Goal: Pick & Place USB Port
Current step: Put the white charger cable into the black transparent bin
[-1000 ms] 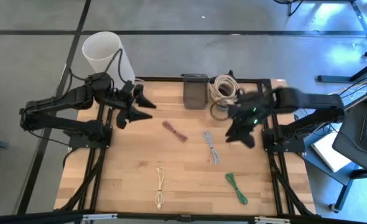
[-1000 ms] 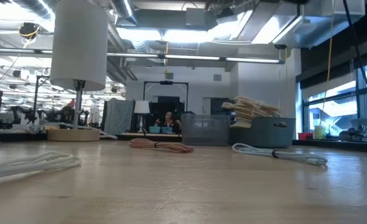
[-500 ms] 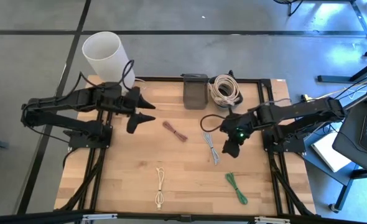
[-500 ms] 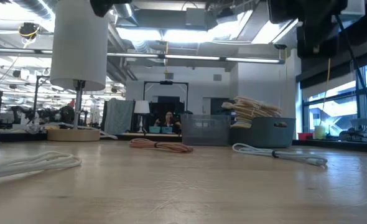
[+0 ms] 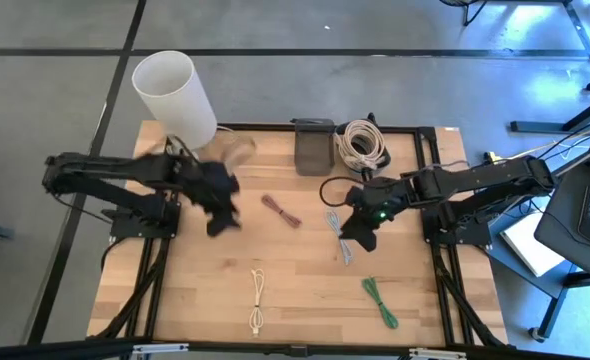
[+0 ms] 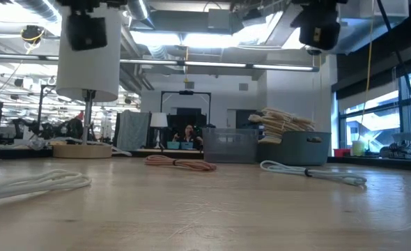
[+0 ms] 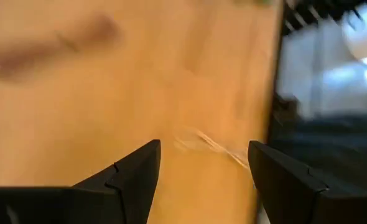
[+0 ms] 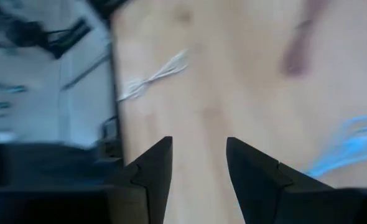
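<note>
Several bundled cables lie flat on the wooden table: a brown one (image 5: 280, 210), a grey-blue one (image 5: 340, 238), a white one (image 5: 258, 300) and a green one (image 5: 380, 300). My left gripper (image 5: 221, 212) is open and hovers left of the brown cable; its wrist view shows the white cable (image 7: 208, 144) beyond its fingers. My right gripper (image 5: 354, 228) is open and hovers just right of the grey-blue cable (image 8: 342, 152). In the low view both grippers, left (image 6: 87, 31) and right (image 6: 318, 28), hang well above the table.
A grey box (image 5: 313, 147) and a bowl of coiled cable (image 5: 363, 143) stand at the far edge. A white cylinder (image 5: 175, 90) stands at the far left corner. Bare wood (image 5: 195, 290) lies toward the near left.
My left gripper has swung from the far left part of the table toward the near edge and tipped downward. My right gripper has moved toward the table's left and near edge, up to the grey-blue cable. Both have come down into the top of the low view. The cables have kept still.
</note>
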You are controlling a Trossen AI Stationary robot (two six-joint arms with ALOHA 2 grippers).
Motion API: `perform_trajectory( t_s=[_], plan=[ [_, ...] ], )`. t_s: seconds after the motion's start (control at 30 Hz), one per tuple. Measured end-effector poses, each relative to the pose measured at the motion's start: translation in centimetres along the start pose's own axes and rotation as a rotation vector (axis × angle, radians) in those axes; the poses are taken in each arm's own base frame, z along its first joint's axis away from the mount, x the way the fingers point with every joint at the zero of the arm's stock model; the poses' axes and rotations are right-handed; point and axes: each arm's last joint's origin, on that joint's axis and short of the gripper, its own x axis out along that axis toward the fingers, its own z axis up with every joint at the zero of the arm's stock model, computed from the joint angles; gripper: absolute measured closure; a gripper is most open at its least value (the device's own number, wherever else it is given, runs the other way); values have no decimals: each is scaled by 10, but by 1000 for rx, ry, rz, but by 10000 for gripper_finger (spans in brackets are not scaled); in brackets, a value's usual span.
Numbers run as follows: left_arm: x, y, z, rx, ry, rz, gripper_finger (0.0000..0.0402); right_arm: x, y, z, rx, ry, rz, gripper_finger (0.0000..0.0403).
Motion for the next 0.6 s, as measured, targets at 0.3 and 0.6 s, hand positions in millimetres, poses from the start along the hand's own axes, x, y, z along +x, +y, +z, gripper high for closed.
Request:
perform_trajectory(
  t_s=[0.3,0.6],
  plan=[
    [70,-53,-29,-82,165,-39,164,-43,-10,10,-101,-33,-520,247],
    [112,-64,-51,-414,47,198,164,-79,-4,36,-243,-156,-667,247]
  ],
)
